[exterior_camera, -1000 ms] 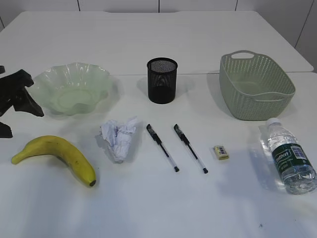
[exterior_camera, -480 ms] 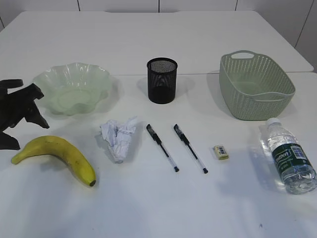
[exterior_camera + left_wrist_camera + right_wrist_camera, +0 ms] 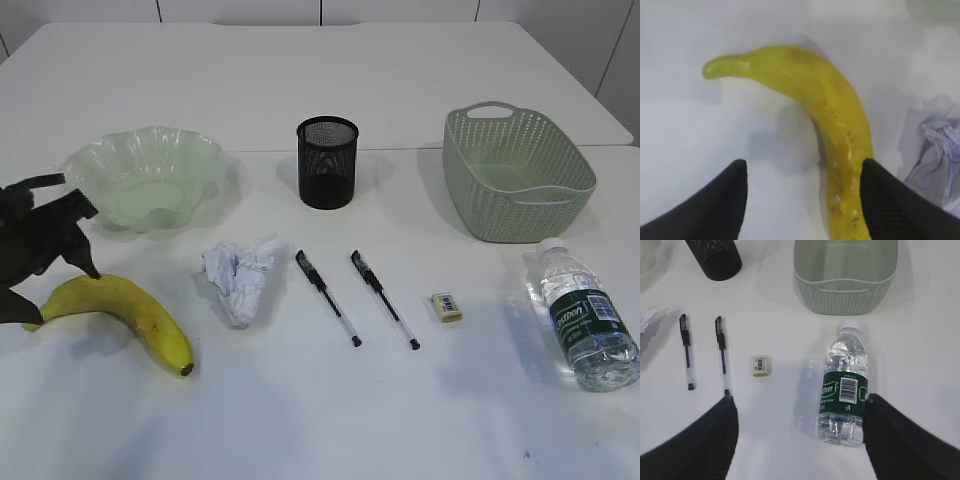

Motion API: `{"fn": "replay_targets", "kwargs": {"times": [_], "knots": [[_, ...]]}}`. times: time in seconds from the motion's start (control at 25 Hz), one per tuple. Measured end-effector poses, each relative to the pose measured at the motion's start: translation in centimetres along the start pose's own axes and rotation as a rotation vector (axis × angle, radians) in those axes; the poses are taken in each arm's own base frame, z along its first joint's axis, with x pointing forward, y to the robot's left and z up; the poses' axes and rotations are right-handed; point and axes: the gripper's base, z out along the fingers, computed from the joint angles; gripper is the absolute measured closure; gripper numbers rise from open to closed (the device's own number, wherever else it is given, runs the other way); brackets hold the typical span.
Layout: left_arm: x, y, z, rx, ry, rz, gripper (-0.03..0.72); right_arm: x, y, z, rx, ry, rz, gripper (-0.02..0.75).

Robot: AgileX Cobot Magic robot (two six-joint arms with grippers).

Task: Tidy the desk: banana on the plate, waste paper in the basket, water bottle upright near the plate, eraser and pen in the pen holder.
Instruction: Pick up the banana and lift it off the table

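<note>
banana (image 3: 125,312): we see one, lying flat at the counter's (image 3: 320,420) front left, long axis left to right, stem toward the left edge, dark tip toward us and right
left tool (image 3: 45,262): spread wide over the stem half, gripping nothing; partly cut off at the edge
right tool (image 3: 800,425): wide open, nothing in it, above the lying bottle (image 3: 585,318)
counts: two pens (image 3: 327,297), one eraser (image 3: 446,306), one paper wad (image 3: 240,276), one plate (image 3: 148,177), one basket (image 3: 515,185), one pen holder (image 3: 327,162)

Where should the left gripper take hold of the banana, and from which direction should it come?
Probably the thick middle of the banana, from above, with the left gripper closing across its width. It lies flat and curved on the table; the stem end tapers and is thinner.
</note>
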Motion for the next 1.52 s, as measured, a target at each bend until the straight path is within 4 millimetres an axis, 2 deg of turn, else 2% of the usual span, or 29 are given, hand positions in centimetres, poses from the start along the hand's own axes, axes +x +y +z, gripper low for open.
{"fn": "replay_targets", "kwargs": {"times": [0.24, 0.52, 1.16, 1.52], "knots": [[1.6, -1.0, 1.4, -0.009, 0.011, -0.118, 0.193, 0.0, 0.0, 0.0, 0.0, 0.0, 0.0, 0.161], [1.7, -0.8, 2.9, -0.041, 0.013, -0.193, 0.211, 0.0, 0.0, 0.0, 0.0, 0.0, 0.0, 0.162], [1.5, -1.3, 5.0, 0.024, -0.003, -0.277, 0.213, 0.0, -0.1, 0.5, 0.0, 0.026, 0.002, 0.161], [0.5, -3.0, 6.0, 0.034, -0.005, -0.28, 0.214, 0.1, 0.0, 0.5, -0.001, 0.03, 0.004, 0.162]]}}
